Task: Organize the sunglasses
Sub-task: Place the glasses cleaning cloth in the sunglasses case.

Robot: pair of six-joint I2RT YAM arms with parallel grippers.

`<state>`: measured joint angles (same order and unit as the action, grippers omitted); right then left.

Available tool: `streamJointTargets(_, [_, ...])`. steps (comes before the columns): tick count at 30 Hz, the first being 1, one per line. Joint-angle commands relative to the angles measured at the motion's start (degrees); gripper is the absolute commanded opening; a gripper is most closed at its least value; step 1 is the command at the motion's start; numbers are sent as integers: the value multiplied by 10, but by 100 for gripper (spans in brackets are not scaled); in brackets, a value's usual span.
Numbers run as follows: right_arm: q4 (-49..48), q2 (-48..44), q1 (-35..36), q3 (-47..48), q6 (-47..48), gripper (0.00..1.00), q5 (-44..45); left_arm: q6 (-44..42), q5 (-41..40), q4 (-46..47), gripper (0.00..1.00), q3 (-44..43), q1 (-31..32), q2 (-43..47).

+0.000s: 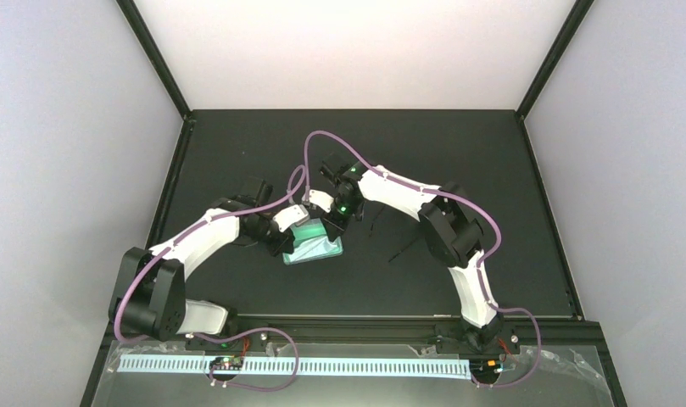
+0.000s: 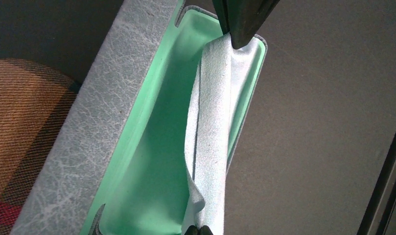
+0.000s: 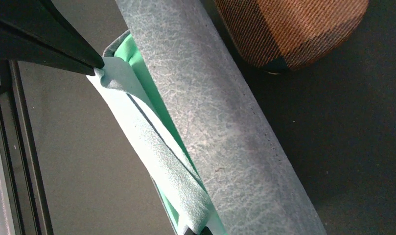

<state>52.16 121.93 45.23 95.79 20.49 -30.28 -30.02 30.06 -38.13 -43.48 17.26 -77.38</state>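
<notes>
A folded light blue cloth is stretched lengthwise over an open blue-grey case with a mint-green lining. My left gripper is shut on the cloth's near end. My right gripper is shut on the opposite end and enters the left wrist view from the top. From above, both grippers meet over the case at mid-table. Thin dark lines on the mat right of the case may be the black sunglasses; the reddish-brown pair is out of view.
A tan plaid case lies right beside the blue-grey case's lid. The black mat stretches around them, bounded by a black frame rail near the case's open side.
</notes>
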Motion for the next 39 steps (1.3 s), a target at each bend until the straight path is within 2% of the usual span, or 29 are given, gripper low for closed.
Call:
streamJointTargets(1, [1,4,5,16,11,2,3,29,-33,37,2,-14,-8,-9])
streamJointTargets(9, [-6,9,5,19,6,5,9,33,-40,50,1,-18,-7,-27])
streamJointTargets(18, [-19,-6,6,5,-1,13,15,52,-53,74,2,-10,-7,-14])
streamJointTargets(39, [-81,-89,6,-113,9,20,-7,66,-81,115,5,0,-7,22])
